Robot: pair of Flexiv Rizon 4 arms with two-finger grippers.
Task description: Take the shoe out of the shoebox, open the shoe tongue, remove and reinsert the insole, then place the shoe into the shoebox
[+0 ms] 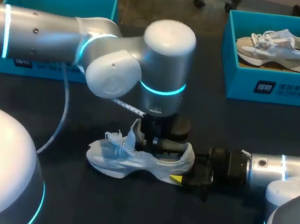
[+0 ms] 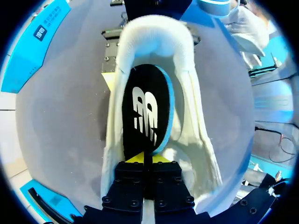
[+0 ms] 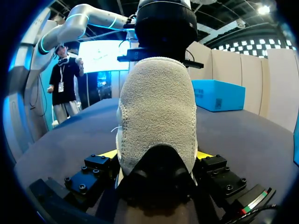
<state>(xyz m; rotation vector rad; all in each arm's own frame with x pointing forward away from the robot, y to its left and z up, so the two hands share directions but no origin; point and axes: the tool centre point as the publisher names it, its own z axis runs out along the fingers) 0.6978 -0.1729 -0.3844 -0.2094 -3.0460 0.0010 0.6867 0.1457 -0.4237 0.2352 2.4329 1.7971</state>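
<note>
A pale grey-white shoe (image 1: 121,161) lies on the dark table, toe to the left. My left gripper (image 1: 154,141) reaches straight down into its opening. In the left wrist view the shoe's padded collar (image 2: 154,32) rings a black insole (image 2: 147,107) with a white logo and a blue edge. My left gripper (image 2: 145,157) is shut on that insole's near edge, which is lifted and tilted. My right gripper (image 1: 183,174) comes in from the right at table height. Its fingers clamp the suede heel (image 3: 159,107) from both sides, so my right gripper (image 3: 156,156) is shut on the shoe.
A blue shoebox (image 1: 269,86) at the back right holds a second shoe (image 1: 277,48). Another blue shoebox (image 1: 59,0) stands at the back left, partly hidden behind my left arm. A grey cable (image 1: 61,111) hangs from that arm to the table.
</note>
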